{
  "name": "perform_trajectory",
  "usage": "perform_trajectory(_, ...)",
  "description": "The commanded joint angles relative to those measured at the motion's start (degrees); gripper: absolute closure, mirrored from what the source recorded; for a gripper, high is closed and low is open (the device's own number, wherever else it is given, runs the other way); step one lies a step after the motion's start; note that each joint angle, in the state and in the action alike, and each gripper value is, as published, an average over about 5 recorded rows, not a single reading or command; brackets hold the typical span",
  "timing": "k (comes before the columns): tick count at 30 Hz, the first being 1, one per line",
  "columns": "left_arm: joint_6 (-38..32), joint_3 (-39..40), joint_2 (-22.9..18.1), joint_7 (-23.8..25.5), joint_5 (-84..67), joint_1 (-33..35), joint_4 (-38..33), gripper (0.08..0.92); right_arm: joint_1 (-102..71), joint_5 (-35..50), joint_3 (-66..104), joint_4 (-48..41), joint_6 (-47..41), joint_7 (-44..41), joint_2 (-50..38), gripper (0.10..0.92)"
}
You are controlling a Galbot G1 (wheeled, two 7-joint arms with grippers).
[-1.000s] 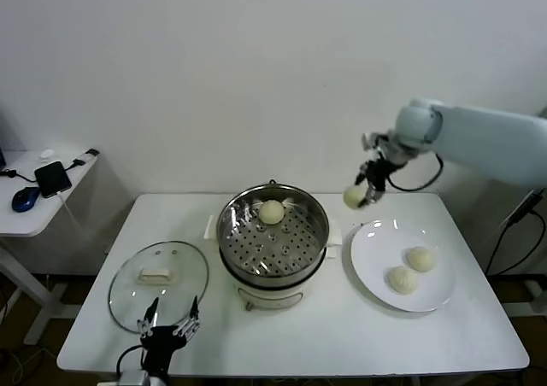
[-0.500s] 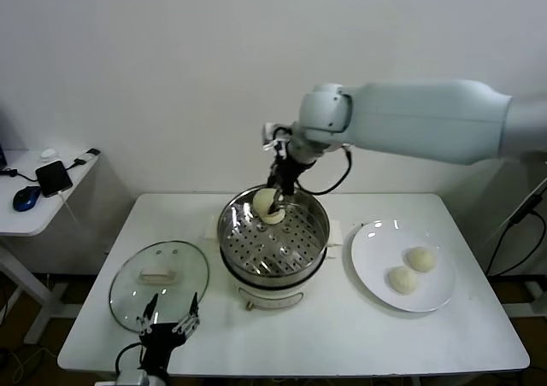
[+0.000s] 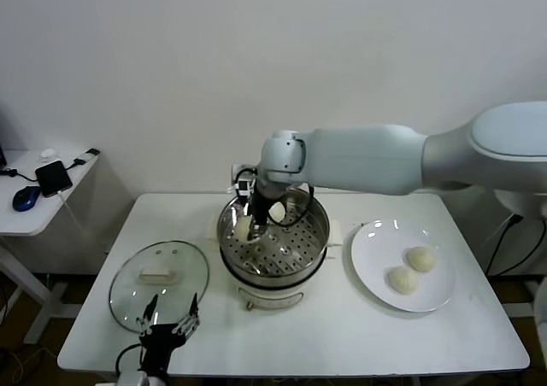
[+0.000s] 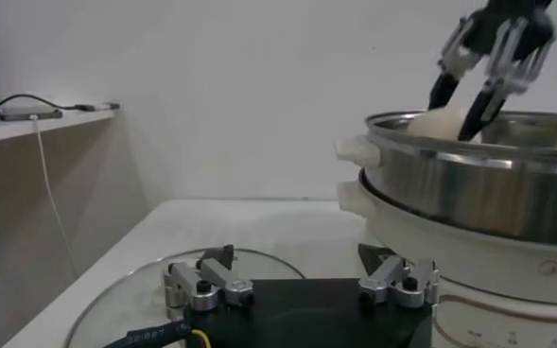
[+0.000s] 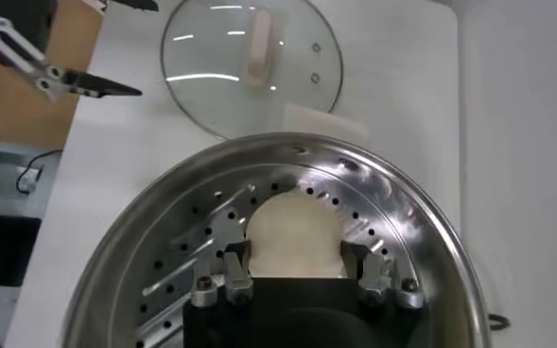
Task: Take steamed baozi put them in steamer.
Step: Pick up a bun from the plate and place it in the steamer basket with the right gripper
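Cream-white and smooth-domed, one steamed baozi [image 3: 244,226] sat clamped in the right tool [image 3: 249,225], low inside the steamer [image 3: 273,236] at its left side, over the perforated tray. A second bun [image 3: 278,210] lay at the back of the tray, partly hidden by the arm. The steamer was a shiny steel pot on a white base, standing mid-table [image 3: 342,335]. Two more buns [image 3: 410,269] rested on the white plate [image 3: 372,275] to its right, just beside each other. The glass lid [image 3: 159,283] lay flat to the steamer's left. The left tool [image 3: 169,322] hung over the lid's near edge, fingers apart and holding nothing.
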Motion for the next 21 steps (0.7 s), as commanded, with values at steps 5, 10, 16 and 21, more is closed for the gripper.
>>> perform_trajectory(5,0.0,0.0,-0.1,0.0,-0.2,-0.2,0.1,0.177,-6.2,-2.0,2.0,-5.6,-0.4,1.4,2.1,0.360)
perform_trajectory(10,0.1,-0.1,-0.1,-0.1,-0.3,-0.1,-0.1,0.177,-1.9,-2.4,2.2,-3.3,2.6,-3.1,-0.4,0.244)
perform_trajectory(16,0.2,0.1,-0.1,0.0,-0.2,0.0,-0.5,0.177,12.5,-4.4,-6.1,1.0,14.7,-17.5,-8.8,0.203)
perform_trajectory(21,0.3,0.4,-0.1,0.0,-0.2,0.0,-0.7,0.177,23.7,-6.6,-14.5,5.8,22.4,-26.6,-21.4,0.202)
